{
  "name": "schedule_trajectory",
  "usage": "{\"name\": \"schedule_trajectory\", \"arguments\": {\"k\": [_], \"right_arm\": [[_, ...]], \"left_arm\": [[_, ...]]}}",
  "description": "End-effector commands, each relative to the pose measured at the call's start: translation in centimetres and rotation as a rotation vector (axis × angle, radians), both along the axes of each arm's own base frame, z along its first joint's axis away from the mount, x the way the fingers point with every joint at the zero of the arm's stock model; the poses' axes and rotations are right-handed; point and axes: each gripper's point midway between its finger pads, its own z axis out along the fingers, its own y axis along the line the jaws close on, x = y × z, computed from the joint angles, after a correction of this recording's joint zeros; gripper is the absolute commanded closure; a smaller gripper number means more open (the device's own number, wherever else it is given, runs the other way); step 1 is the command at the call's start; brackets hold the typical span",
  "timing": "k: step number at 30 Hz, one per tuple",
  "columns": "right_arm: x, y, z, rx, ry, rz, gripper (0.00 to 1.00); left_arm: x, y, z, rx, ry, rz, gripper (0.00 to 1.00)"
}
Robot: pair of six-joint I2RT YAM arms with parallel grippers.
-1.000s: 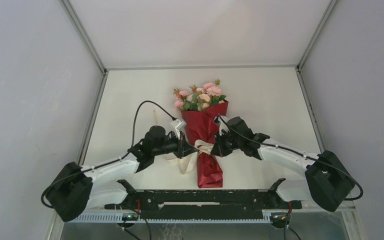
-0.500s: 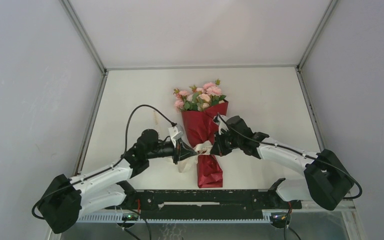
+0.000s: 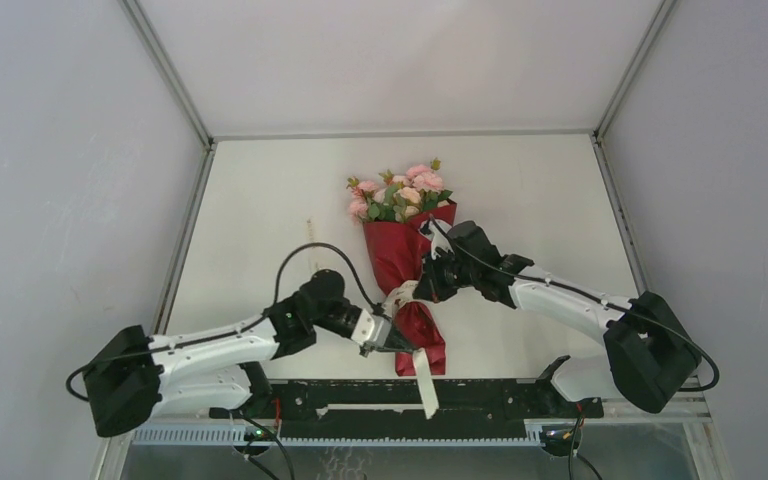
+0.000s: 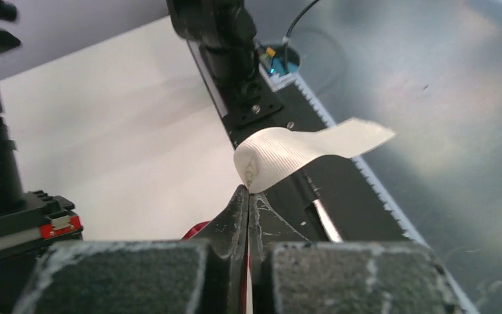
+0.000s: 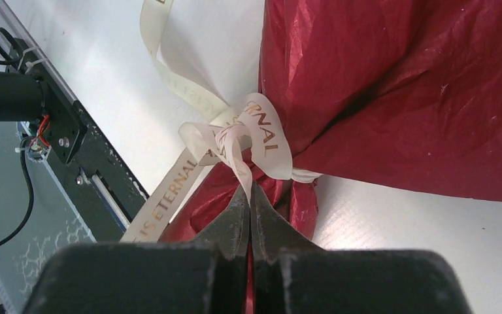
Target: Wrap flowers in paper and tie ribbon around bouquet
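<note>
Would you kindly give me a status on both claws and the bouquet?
Left claw shut on ribbon. Right claw shut on ribbon at the knot. Bouquet wrapped in red paper, ribbon round its neck. Nothing seen in the way.

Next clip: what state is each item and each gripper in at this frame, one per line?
flowers: bunched, blooms sticking out of the paper's wide far end.
paper: wrapped into a cone, lying flat, cinched at its neck.
ribbon: looped and crossed round the neck, pinched by both grippers, one tail pulled toward the near edge.
left gripper: jaws shut on the ribbon's tail.
right gripper: jaws shut on the ribbon at the crossing.
</note>
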Motion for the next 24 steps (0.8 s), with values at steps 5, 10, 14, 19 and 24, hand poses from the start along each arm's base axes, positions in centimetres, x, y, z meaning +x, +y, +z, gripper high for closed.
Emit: {"name": "schedule_trajectory", "arguments": {"k": [5,10,14,19,24], "right_arm": [[0.3,1.0,3.8,0.020,-0.110,0.035,1.00],[-0.2,0.9,4.7,0.035,-0.111,0.025,1.00],[-0.3,1.6,5.7,0.083,-0.117,0.041,1.00],[-0.3,1.8,5.9,0.084,-0.120,0.039,1.00],[-0.3,1.6,5.7,0.073,-0.124,0.048,1.00]], "left_arm": [[3.3,-3.8,-2.1,-0.035,-0.438,0.090,0.88],[6.2,-3.9,1.5,-0.068,-0.460,0.282,0.84],[6.8,-3.8,2.3,-0.065,-0.471,0.311,0.99],[6.8,-5.4,5.6,-0.197,-0.505,0.294,1.00],[6.8,-7.0,7.2,-0.257,-0.550,0.252,1.00]]}}
